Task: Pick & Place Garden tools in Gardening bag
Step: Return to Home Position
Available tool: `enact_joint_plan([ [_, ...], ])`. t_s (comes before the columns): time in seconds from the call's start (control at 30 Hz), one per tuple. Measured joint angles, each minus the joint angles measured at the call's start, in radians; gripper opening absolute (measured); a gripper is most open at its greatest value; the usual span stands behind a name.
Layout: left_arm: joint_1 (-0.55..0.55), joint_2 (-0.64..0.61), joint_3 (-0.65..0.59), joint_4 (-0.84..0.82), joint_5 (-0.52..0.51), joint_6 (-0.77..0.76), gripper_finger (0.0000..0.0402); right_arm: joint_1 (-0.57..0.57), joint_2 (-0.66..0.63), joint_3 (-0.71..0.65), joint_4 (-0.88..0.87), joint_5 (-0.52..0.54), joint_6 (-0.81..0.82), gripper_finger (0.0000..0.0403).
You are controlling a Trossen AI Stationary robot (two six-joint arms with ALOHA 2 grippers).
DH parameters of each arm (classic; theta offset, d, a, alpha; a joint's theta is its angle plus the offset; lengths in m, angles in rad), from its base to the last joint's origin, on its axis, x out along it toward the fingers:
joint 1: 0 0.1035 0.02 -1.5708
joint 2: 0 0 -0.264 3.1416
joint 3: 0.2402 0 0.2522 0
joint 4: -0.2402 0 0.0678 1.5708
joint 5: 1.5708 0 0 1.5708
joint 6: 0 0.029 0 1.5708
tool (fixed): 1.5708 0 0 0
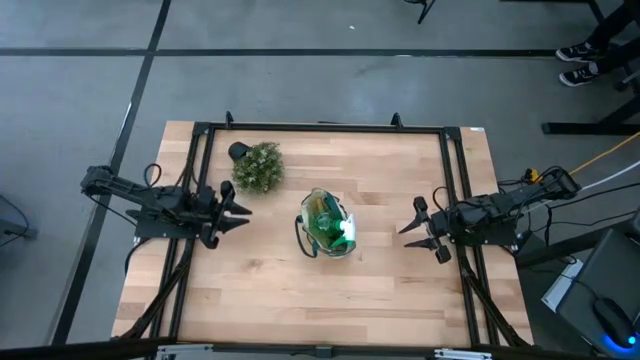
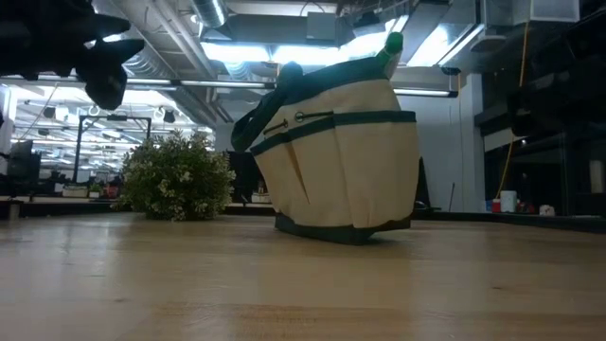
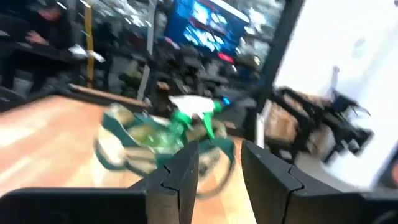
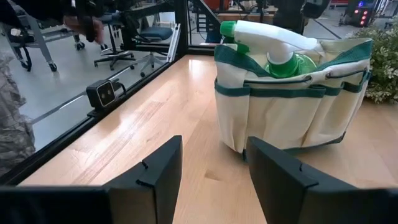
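The beige gardening bag (image 1: 327, 225) with dark green trim stands on its base at the table's middle; it also shows in the low view (image 2: 341, 156) and the right wrist view (image 4: 292, 99). A green-and-white plastic spray piece (image 4: 273, 43) sticks up out of it. The wooden-handled tool and the shears are hidden. My left gripper (image 1: 238, 212) is open and empty to the bag's left. My right gripper (image 1: 408, 228) is open and empty to the bag's right.
A bushy green plant (image 1: 257, 167) in a black pot lies on its side at the far left of the bag. A dark metal frame (image 1: 320, 128) runs round the table. Bare wood lies toward the near edge (image 1: 320, 310).
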Motion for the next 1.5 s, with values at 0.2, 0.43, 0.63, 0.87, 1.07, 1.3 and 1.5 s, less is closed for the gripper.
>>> enact_joint_plan([
  [0.2, 0.0, -0.004, 0.0, -0.068, 0.069, 0.009, 0.0116, 0.0, 0.0, 0.0, 0.0, 0.0, 0.001, 0.0181],
  [0.43, 0.0, -0.004, 0.0, -0.07, 0.068, 0.009, 0.0116, 0.0, 0.0, 0.0, 0.0, -0.001, 0.002, 0.0181],
  [0.63, 0.0, -0.004, 0.0, -0.07, 0.068, 0.01, 0.0116, 0.0, 0.0, 0.0, 0.0, -0.001, 0.002, 0.0181],
  [0.87, 0.0, -0.004, 0.0, -0.071, 0.067, 0.01, 0.0116, 0.0, 0.0, 0.0, 0.0, -0.003, 0.002, 0.0181],
  [1.07, 0.0, -0.003, 0.0, -0.07, 0.067, 0.01, 0.0116, 0.0, 0.0, 0.0, 0.0, -0.003, 0.002, 0.0181],
  [1.3, 0.0, -0.003, 0.0, -0.071, 0.067, 0.01, 0.0116, 0.0, 0.0, 0.0, 0.0, -0.003, 0.002, 0.0181],
  [1.5, 0.0, -0.003, 0.0, -0.071, 0.066, 0.01, 0.0116, 0.0, 0.0, 0.0, 0.0, -0.003, 0.002, 0.0181],
])
